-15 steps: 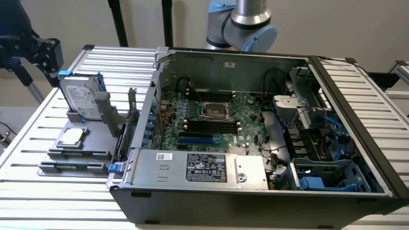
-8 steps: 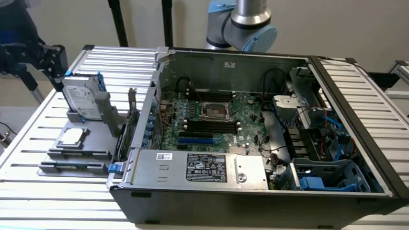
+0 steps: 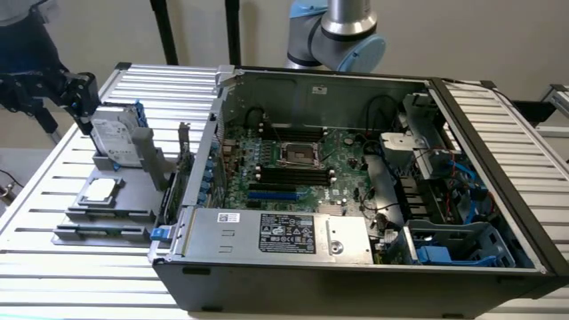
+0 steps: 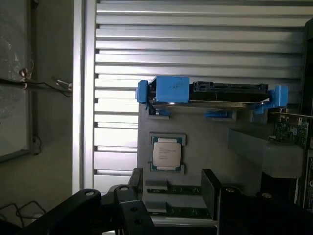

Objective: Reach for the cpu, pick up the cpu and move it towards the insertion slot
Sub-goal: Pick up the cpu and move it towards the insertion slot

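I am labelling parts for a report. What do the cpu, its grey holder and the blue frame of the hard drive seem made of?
The cpu: likely metal on top, a matte silver-grey lid with faint printed markings.
The grey holder: probably plastic, dull and uniformly grey.
The blue frame: seemingly moulded plastic, solid blue with a slight sheen.
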Action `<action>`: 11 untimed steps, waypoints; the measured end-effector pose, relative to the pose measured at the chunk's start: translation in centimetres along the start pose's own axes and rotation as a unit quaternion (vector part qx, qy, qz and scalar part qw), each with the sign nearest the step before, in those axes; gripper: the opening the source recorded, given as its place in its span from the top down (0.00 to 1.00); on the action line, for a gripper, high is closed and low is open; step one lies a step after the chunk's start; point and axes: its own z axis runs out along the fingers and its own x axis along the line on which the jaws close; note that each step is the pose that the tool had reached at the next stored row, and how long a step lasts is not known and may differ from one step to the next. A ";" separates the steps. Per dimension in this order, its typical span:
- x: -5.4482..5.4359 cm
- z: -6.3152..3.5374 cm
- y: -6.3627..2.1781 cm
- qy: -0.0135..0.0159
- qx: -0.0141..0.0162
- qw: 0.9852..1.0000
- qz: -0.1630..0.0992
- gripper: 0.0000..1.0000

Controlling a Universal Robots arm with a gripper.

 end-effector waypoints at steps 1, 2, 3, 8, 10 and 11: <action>0.0 0.18 -0.01 0.000 0.000 1.000 0.000 0.40; 0.0 0.36 -0.02 0.000 0.000 1.000 0.000 0.40; 0.0 0.55 -0.04 0.000 0.000 1.000 0.000 0.40; 0.0 1.44 -0.10 0.000 0.000 1.000 0.000 0.40; 0.0 1.95 -0.14 0.000 0.000 1.000 0.000 0.40; 0.0 2.21 -0.16 0.000 0.000 1.000 0.000 0.40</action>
